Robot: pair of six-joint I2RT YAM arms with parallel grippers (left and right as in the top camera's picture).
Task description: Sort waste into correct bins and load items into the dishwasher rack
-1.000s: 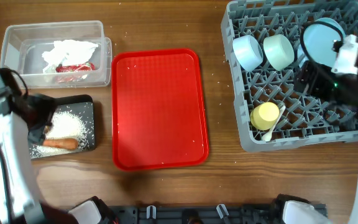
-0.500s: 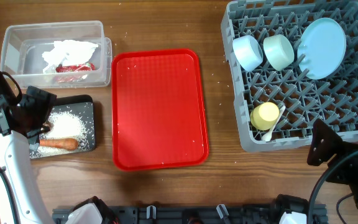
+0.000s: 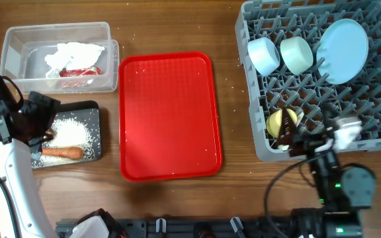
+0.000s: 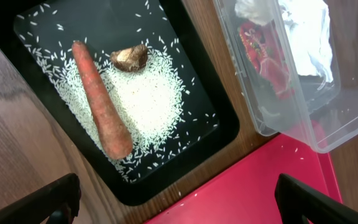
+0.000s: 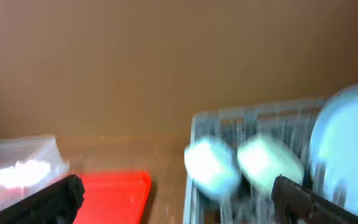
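Sorting looks done; both arms empty.

Left of the red tray (image 3: 170, 116): clear tub (image 3: 12, 49) holds tissue (image 3: 71, 54) and wrapper (image 3: 78, 71); black tray (image 4: 104, 25) holds carrot stick (image 4: 101, 106), nut scrap (image 4: 129, 57) and rice (image 4: 145, 102). Right of it: rack (image 3: 376, 132) carries plate (image 3: 342, 49), light-blue bowl (image 3: 264, 55), pale-green bowl (image 3: 296, 54) and yellow cup (image 3: 276, 121); the spoon can't be made out. Left gripper (image 4: 179, 205) hangs over the black tray, jaws wide apart, nothing between. Right gripper (image 5: 176, 202) likewise gapes empty, at the rack's near wall by the cup. Risks: a careless right swing could snag the rack wall or tip the cup; a low left sweep could scatter rice.
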